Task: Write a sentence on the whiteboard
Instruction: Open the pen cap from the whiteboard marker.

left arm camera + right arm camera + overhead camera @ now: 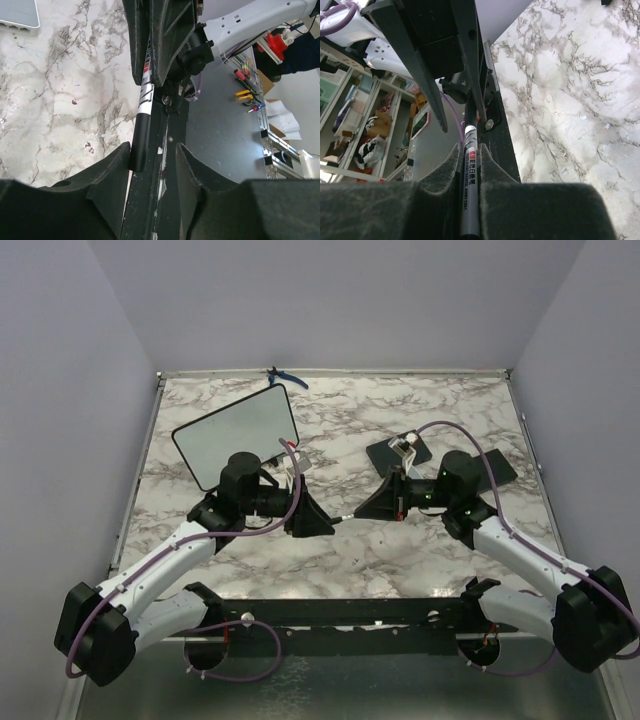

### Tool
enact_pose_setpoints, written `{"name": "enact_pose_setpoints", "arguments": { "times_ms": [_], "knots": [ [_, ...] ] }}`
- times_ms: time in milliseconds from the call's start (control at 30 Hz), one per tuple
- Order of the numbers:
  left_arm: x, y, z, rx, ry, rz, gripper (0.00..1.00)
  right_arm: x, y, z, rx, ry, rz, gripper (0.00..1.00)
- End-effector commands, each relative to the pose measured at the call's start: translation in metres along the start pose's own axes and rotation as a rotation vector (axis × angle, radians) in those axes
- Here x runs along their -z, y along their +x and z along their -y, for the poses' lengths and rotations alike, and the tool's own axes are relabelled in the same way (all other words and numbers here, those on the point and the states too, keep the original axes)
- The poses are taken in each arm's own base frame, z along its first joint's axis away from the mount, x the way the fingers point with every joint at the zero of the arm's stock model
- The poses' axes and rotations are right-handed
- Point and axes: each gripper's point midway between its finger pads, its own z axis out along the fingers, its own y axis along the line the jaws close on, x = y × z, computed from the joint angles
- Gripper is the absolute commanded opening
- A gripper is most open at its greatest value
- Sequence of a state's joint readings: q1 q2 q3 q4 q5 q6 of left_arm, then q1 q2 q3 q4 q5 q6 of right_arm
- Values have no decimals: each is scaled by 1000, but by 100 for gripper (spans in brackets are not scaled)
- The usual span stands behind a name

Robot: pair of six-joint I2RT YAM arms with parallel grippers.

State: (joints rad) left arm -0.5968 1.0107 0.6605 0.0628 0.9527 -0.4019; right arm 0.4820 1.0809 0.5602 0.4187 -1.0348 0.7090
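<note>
The whiteboard [237, 433] stands tilted at the back left; its face looks plain and the sentence does not show on it. Both grippers meet tip to tip at mid table. My right gripper [365, 512] [469, 148] is shut on a grey-and-black marker [470, 175], whose barrel points at the left arm. My left gripper [325, 520] [152, 146] stands around the marker's black cap end [139, 145]. The cap rests against one finger [112, 165], with a gap to the other, so the jaws are still apart. The right fingers [160, 40] fill the top of the left wrist view.
Two flat black pads [400, 453] [495, 468] lie at the right, a pale grey box on the table by the front edge of the left one. A blue item [285, 375] sits at the back wall. The black front rail [340, 610] runs along the table's front edge.
</note>
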Motion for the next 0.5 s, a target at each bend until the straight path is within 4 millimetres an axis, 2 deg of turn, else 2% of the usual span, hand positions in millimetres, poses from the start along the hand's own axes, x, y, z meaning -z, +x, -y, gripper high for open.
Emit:
{"name": "enact_pose_setpoints", "arguments": {
  "times_ms": [0,300,433,467],
  "knots": [
    [0,1,8,-5,55,-31,41,-1,-9,-8,25,-37,-4,0],
    [-1,3,7,-4,68,-46,30,-2,-8,-4,13,-42,-16,0],
    [-2,2,7,-7,70,-48,22,-3,-6,-2,4,-39,-22,0],
    [-2,2,7,-9,71,-49,18,-3,-6,-2,4,-40,-22,0]
  ]
}}
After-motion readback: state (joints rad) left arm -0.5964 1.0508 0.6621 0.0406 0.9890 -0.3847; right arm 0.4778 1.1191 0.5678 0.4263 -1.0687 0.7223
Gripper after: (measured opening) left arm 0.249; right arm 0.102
